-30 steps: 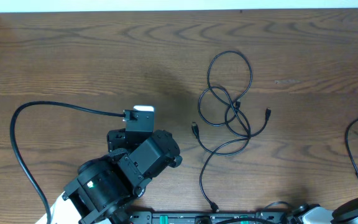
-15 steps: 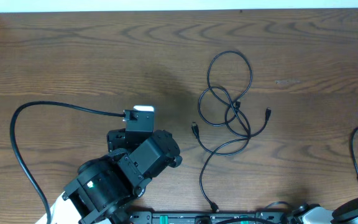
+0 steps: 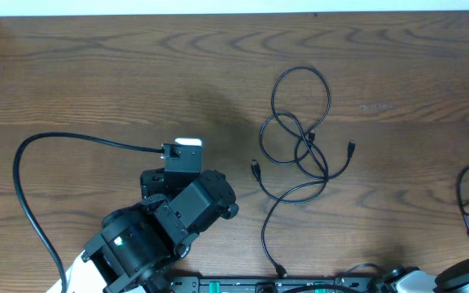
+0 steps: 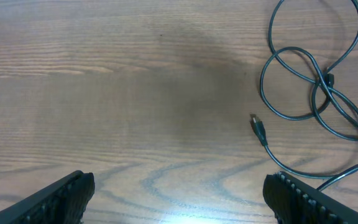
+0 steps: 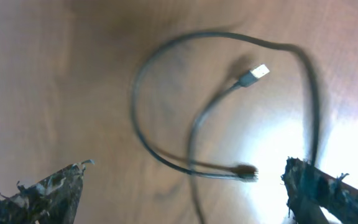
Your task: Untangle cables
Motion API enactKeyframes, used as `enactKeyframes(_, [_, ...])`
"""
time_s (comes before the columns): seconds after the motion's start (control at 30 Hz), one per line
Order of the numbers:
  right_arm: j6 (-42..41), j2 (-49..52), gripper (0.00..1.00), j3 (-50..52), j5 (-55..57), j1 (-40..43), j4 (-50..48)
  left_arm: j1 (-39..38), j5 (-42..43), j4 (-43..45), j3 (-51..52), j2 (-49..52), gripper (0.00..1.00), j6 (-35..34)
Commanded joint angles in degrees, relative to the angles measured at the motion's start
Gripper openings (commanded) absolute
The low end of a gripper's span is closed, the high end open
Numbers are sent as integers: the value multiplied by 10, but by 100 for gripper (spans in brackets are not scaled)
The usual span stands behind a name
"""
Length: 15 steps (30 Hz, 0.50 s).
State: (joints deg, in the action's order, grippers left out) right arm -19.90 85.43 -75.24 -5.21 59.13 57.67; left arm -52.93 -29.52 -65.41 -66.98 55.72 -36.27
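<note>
Several cables (image 3: 300,146) tangled, long axis far-to-near, pointing toward you; open table (image 3: 96,81) leftward (left gripper (image 4: 179,202), right gripper (image 5: 185,193) both spread).

A wooden table (image 3: 96,73) carries tangled black cables (image 3: 309,142) and one separate cable (image 5: 133,99).

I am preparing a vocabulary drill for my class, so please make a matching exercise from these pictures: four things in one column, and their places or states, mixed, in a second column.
1. knotted cables
2. single cable
3. left gripper
4. right gripper

a. open, a silver plug below it
b. at the right edge of the table
c. near the table's middle, loops crossing
d. open, above bare wood

Pairs: 1-c, 2-b, 3-d, 4-a.
</note>
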Motion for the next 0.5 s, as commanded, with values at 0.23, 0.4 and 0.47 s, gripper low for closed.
enactKeyframes(0.23, [-49,0,99,3,70,6,76,2,-10,-2,-15,-4,91,-11])
enactKeyframes(0.4, [-49,0,99,3,45,6,112,2,-10,-1,-15,-4,91,-11])
enactKeyframes(0.47, [-47,0,99,3,30,6,125,2,-10,-1,-15,-4,91,-11])
